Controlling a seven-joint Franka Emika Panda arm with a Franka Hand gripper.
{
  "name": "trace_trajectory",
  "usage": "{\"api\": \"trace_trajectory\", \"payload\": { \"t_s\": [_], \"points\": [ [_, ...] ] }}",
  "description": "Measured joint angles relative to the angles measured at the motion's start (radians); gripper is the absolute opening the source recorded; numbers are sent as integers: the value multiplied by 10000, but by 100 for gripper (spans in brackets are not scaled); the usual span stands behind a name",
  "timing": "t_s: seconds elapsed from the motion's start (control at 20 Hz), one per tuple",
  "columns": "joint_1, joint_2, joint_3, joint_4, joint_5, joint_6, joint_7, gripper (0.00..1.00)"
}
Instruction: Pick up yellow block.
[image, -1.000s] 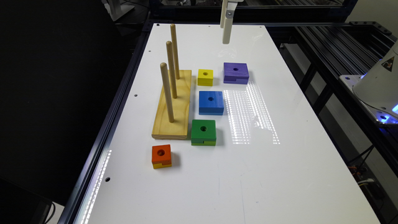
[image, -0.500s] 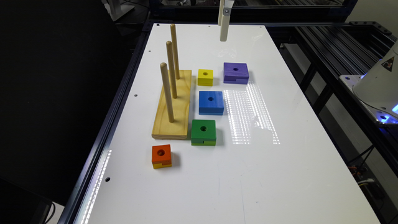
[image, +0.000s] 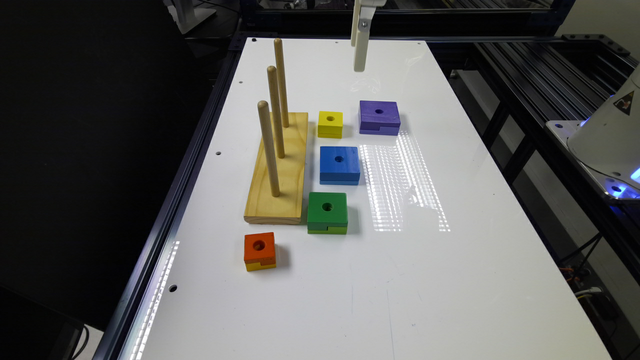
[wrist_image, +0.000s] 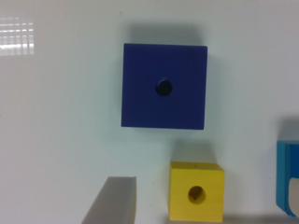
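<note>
- The yellow block (image: 330, 124) is sitting on the white counter (image: 450, 280), toward its far edge, between the peg board (image: 277, 170) and the purple block (image: 379, 117).
- The gripper (image: 359, 52) is hanging high above, and nobody can tell if it is wide or narrow.
- The block is looking small, hard, light and smooth.
- Squeezing its two flat sides is looking best.

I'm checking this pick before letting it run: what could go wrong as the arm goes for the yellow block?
1. The gripper hangs high above the far end of the table, not over the yellow block; a straight descent would likely miss.
2. The purple block, blue block and wooden peg base sit close around the target, so a finger might bump one.
3. The orange-topped block has a yellow bottom layer and could be mistaken for it.
</note>
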Motion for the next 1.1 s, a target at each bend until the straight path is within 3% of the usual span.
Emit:
{"api": "trace_trajectory", "payload": {
  "t_s": [0.15, 0.35, 0.65, 0.95, 1.1],
  "points": [
    [-11, 279, 0, 48, 0, 268, -5, 100],
    [-25, 439, -1, 241, 0, 281, -15, 100],
    [-26, 674, -1, 263, 0, 374, -16, 100],
    [-27, 1519, -1, 271, 0, 1192, -17, 100],
    [-29, 1675, -1, 308, 0, 1317, -18, 100]
  ]
}}
